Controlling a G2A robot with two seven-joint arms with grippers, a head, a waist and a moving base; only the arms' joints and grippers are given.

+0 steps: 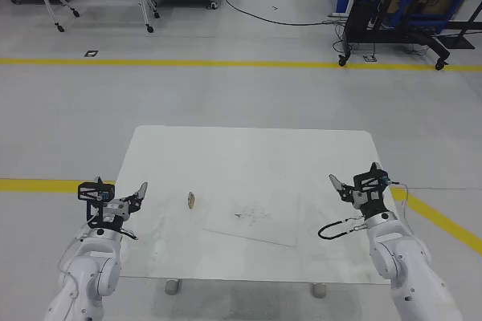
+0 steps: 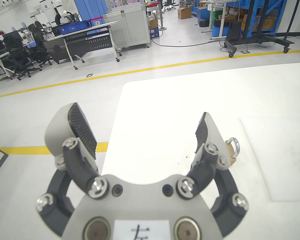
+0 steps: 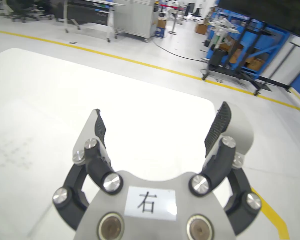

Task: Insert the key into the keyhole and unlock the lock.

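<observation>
My left gripper [image 1: 120, 195] hangs over the table's [image 1: 249, 140] left edge, fingers spread wide with nothing between the ribbed pads [image 2: 81, 128]; I judge it is held open well above the table so that it can come down and close on something small lying flat. Just beyond its inner finger lies the lock [image 2: 232, 149], a small brass padlock on its side on the bare tabletop, shackle pointing away from me; from above it sits left of centre [image 1: 191, 200], near that gripper and well apart from the other. Next comes a thin clear sheet [image 1: 257, 233] with dark specks on it; whether one of them is the key I cannot tell. My right gripper [image 1: 355, 180] is moving in over the table from the right edge, fingers [image 3: 218, 123] spread and empty too, probably meant for the key; no step is finished.
</observation>
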